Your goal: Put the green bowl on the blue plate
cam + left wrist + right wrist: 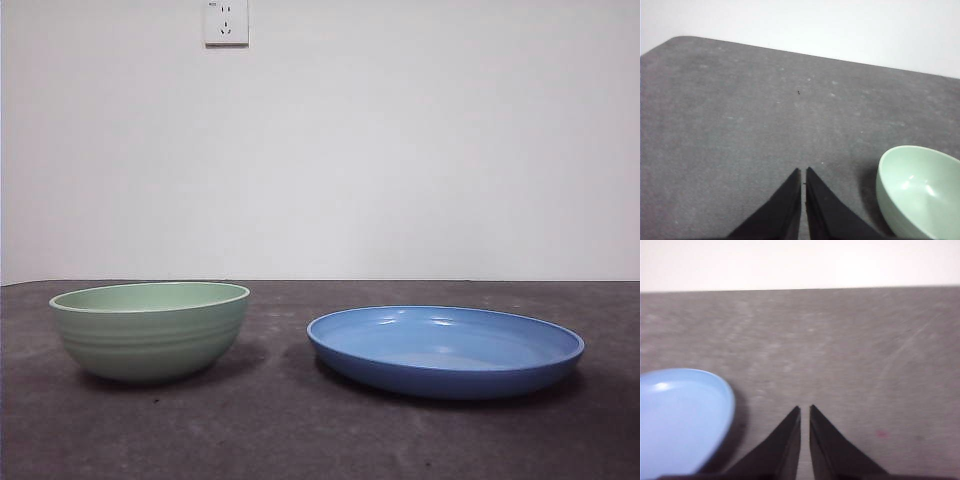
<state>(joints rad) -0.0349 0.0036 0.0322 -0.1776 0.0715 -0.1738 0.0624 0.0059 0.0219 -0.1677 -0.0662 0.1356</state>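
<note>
The green bowl (150, 330) stands upright on the dark table at the left of the front view, its ridged outside facing me. To its right, apart from it, lies the blue plate (445, 350), shallow and empty. Neither arm shows in the front view. My left gripper (803, 170) hovers over bare table with its jaws shut and nothing in them; the green bowl (920, 192) lies just beside it. My right gripper (804, 408) is also shut and empty, with part of the blue plate (680, 420) beside it.
The grey table (300, 430) runs back to a white wall with a power socket (226, 22) high up. A gap of bare table separates bowl and plate.
</note>
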